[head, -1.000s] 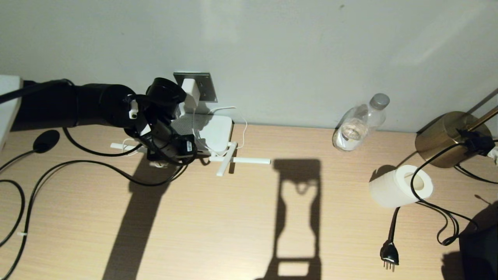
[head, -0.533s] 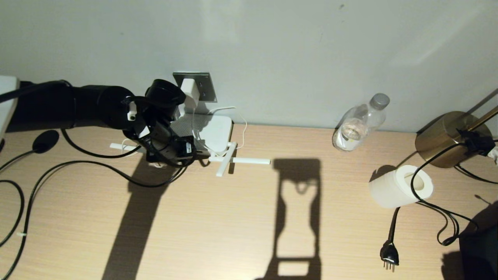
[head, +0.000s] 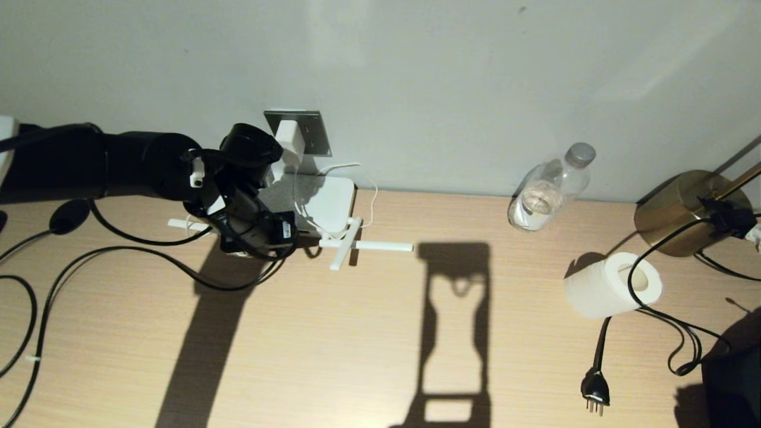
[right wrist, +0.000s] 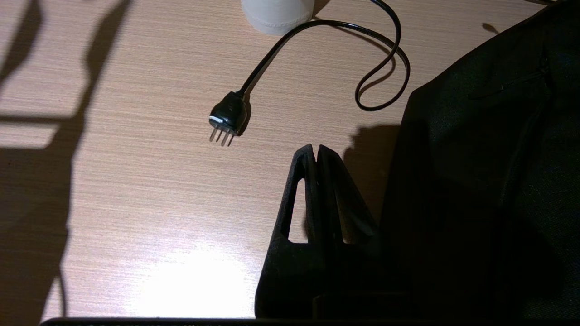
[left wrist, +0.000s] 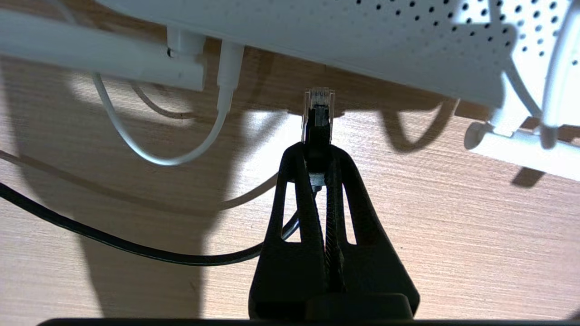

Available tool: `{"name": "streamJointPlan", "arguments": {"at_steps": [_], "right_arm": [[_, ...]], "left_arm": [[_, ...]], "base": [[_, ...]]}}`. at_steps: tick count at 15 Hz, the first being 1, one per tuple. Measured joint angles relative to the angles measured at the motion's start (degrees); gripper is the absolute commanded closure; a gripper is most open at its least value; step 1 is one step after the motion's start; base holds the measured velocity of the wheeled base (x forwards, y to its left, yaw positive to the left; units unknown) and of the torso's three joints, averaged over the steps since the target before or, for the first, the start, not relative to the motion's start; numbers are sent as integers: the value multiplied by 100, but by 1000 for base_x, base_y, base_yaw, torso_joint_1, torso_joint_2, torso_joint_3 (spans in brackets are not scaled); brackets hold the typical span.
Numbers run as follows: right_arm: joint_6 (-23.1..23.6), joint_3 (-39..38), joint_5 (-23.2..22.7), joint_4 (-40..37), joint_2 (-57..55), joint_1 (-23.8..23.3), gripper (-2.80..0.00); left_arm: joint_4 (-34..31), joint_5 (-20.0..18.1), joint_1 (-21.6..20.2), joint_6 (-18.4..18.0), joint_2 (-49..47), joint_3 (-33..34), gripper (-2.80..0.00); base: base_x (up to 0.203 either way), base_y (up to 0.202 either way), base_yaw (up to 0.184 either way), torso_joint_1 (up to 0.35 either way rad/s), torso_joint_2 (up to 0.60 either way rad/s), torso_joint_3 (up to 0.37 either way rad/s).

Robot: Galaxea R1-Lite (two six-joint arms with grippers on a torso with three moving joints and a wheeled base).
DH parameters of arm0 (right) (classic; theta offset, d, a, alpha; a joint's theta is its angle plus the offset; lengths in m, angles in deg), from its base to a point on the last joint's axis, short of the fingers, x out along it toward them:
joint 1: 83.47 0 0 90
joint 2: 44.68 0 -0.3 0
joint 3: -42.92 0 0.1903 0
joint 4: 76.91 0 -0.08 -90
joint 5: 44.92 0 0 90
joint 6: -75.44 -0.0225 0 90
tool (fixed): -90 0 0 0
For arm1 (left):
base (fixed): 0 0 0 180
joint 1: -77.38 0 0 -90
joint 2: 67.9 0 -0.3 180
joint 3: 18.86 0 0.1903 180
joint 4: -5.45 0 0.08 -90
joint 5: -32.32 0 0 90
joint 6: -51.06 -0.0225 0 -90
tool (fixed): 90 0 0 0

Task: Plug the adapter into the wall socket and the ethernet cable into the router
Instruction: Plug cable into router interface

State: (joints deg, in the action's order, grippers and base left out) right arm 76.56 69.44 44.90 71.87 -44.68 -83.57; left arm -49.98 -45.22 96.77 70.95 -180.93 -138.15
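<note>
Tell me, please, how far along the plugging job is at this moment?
Done: the small white adapter block sits in the brushed grey metal wall socket. In hand: the left gripper is shut on the thin black ethernet cable, its clear clip connector just short of the flat white router. Left: pushing it in. The right gripper is shut, idle over the table.
</note>
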Motion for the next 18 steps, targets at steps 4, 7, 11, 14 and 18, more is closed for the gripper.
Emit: {"name": "streamJointPlan", "arguments": {"at_steps": [4,7,11,14,18], "right_arm": [[0,0,2,0,0,0,0],[-1,1,2,-2,0,0,0],[-2,1,1,-2,0,0,0],[-1,1,2,0,0,0,0],[-2,0,2,0,0,0,0]], "left_arm": [[889,101,15,-39,102,543,0],[1630,93,20,-60,201,1017,0],[2703,-398,-43,-344,440,1750,0],[3241,-914,-180,-676,848,2357,0],[3199,-970,-411,-945,1283,2856,0]], "base": [[0,0,0,0,0,0],[0,0,0,0,0,0],[0,0,0,0,0,0],[0,0,0,0,0,0],[0,0,0,0,0,0]]}}
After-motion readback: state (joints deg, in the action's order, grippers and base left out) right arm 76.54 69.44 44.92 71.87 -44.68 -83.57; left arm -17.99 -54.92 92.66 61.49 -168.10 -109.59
